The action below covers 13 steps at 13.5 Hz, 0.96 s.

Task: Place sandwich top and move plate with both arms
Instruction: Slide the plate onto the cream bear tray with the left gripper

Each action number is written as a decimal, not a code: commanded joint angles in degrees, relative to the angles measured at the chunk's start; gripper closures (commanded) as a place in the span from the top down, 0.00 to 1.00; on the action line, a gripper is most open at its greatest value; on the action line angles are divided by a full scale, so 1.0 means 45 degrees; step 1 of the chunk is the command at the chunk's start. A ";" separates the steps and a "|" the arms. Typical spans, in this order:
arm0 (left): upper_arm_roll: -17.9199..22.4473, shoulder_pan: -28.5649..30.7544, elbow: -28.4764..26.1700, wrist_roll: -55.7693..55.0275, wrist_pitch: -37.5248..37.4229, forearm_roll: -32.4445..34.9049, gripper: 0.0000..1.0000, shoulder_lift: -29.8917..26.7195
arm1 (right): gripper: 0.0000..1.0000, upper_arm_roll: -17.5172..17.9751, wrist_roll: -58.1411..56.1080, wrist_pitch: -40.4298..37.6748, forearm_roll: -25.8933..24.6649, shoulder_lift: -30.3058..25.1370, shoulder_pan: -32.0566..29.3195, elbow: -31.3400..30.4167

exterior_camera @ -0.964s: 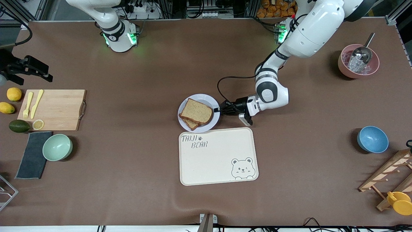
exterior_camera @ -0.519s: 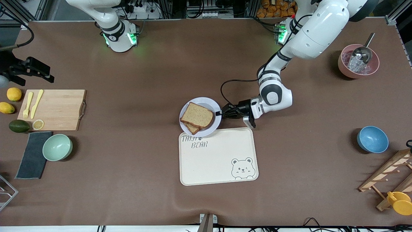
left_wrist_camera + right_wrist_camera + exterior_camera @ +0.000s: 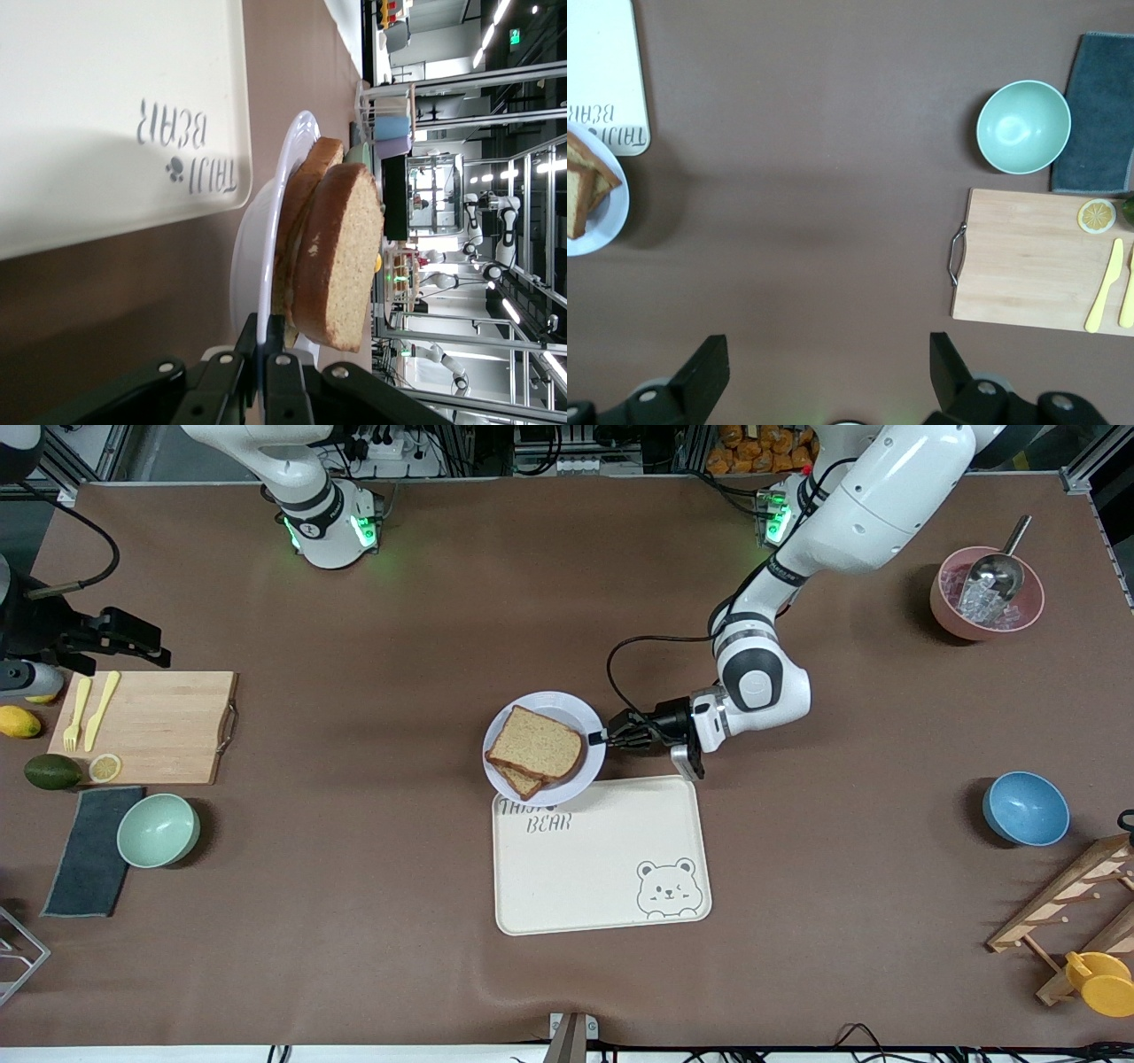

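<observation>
The pale plate (image 3: 585, 717) is held tilted above the table, its edge over the corner of the cream bear tray (image 3: 602, 868). The sandwich top (image 3: 536, 746), a brown speckled slice, lies on a lower slice (image 3: 524, 784) on the plate. My left gripper (image 3: 602, 737) is shut on the plate's rim at the side toward the left arm's end. In the left wrist view its jaws (image 3: 275, 341) pinch the thin rim of the plate (image 3: 252, 257), with the sandwich top (image 3: 341, 248) just past them. My right gripper (image 3: 133, 642) is open and empty over the table by the wooden board; it also shows in the right wrist view (image 3: 828, 372).
A wooden cutting board (image 3: 159, 726) with yellow cutlery, a green bowl (image 3: 158, 830), a dark cloth (image 3: 89, 850), lemons and an avocado lie at the right arm's end. A pink bowl with a scoop (image 3: 986, 593), a blue bowl (image 3: 1025, 808) and a wooden rack (image 3: 1072, 903) are at the left arm's end.
My left gripper has carried the plate with the sandwich a little toward the tray and the right arm's end; it now overlaps the tray's corner. My right gripper has shifted slightly toward the table's middle.
</observation>
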 commanded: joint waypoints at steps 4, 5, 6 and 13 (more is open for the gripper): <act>-0.0275 0.1493 0.0366 -0.0210 -0.0377 -0.0302 0.00 -0.0358 | 1.00 0.0033 0.0307 -0.0508 -0.0306 0.0018 -0.0237 0.0100; -0.0236 0.1669 0.0735 -0.0326 -0.0377 -0.0264 0.00 -0.0067 | 1.00 0.0014 0.0153 -0.0216 -0.0501 0.0019 -0.0450 0.0274; -0.0197 0.1883 0.1106 -0.0366 -0.0377 -0.0225 0.00 0.0245 | 1.00 0.0013 0.0035 -0.0059 -0.0522 0.0057 -0.0607 0.0295; 0.0759 0.2004 0.3355 -0.0601 -0.0377 0.0108 0.00 0.2414 | 1.00 0.0072 0.0171 0.0627 -0.0503 0.0136 -0.0472 0.0178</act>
